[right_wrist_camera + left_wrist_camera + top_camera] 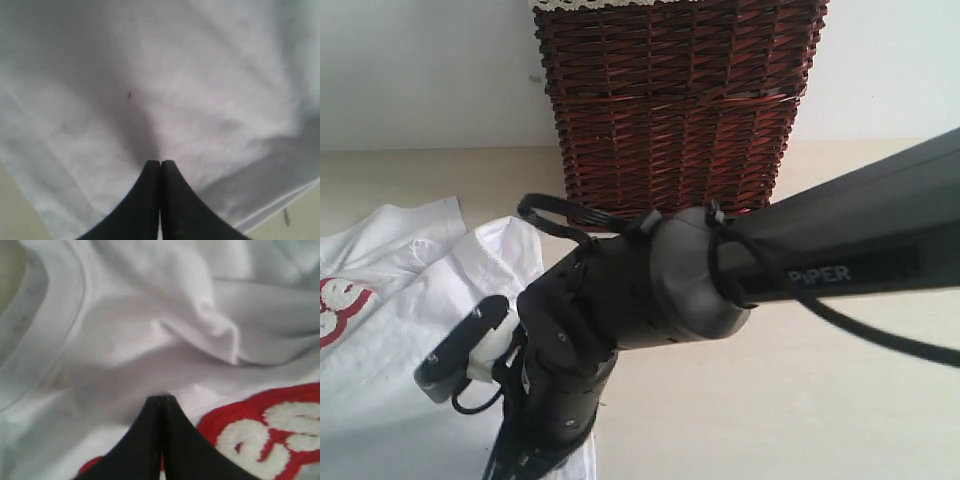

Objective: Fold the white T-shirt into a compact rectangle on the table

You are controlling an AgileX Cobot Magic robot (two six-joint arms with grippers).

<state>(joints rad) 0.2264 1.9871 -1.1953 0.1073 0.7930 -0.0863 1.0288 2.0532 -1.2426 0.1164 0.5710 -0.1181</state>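
The white T-shirt [400, 290] lies rumpled on the left of the table [770, 400], its red lettering [340, 305] at the far left edge. In the left wrist view my left gripper [161, 398] is shut, its tips pressed into the T-shirt [150, 330] between the collar [55, 305] and the red-outlined fuzzy letters [270, 430]. My right gripper [160, 162] is shut too, and a shadowed crease of the T-shirt [200, 75] runs into its tips near the hem. Only the right gripper shows in the exterior view, where the right arm [820, 250] reaches across to the lower left.
A dark wicker basket [675, 110] with a lace-trimmed lining [590, 5] stands at the back middle, against the wall. Bare beige table [300, 215] shows beside the shirt's hem. The right arm's thick body hides the shirt's near right part.
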